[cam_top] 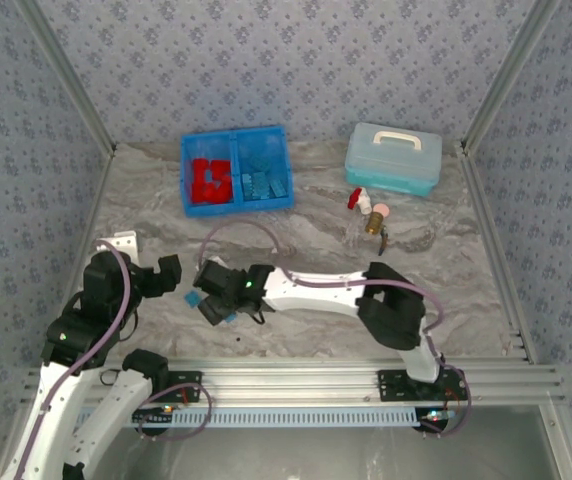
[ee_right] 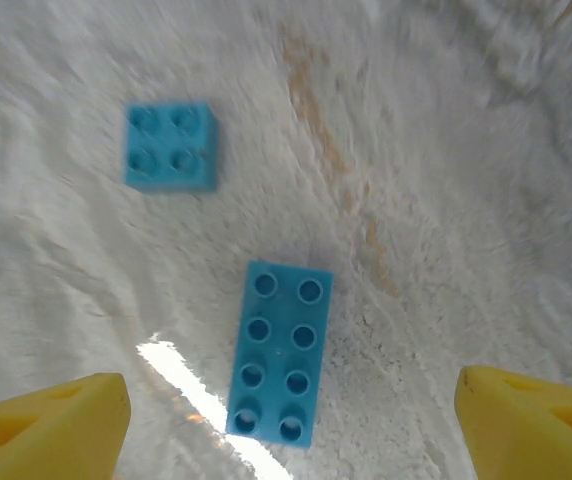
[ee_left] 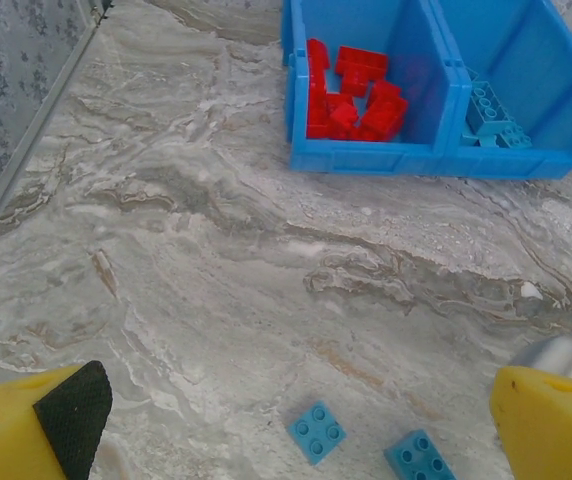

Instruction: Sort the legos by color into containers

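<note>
The bright blue tray (cam_top: 236,207) stands at the back left. Its left compartment (ee_left: 366,30) holds several red legos (ee_left: 351,95); its right compartment (ee_left: 536,50) holds light blue legos (ee_left: 491,115). Two loose light blue legos lie on the table near the arms: a long eight-stud brick (ee_right: 281,350) and a square four-stud brick (ee_right: 171,147), also seen as the square brick (ee_left: 317,432) and the long brick (ee_left: 421,458). My right gripper (ee_right: 291,420) hovers open right over the long brick, a finger on either side of it. My left gripper (ee_left: 291,410) is open and holds nothing, just left of the right gripper (cam_top: 218,295).
A pale translucent lidded box (cam_top: 393,158) with a white handle stands at the back right. A small red-white-tan figure (cam_top: 374,212) lies in front of it. Patterned walls close in the marble table (cam_top: 446,270) on three sides, and an aluminium rail (cam_top: 366,375) runs along the near edge.
</note>
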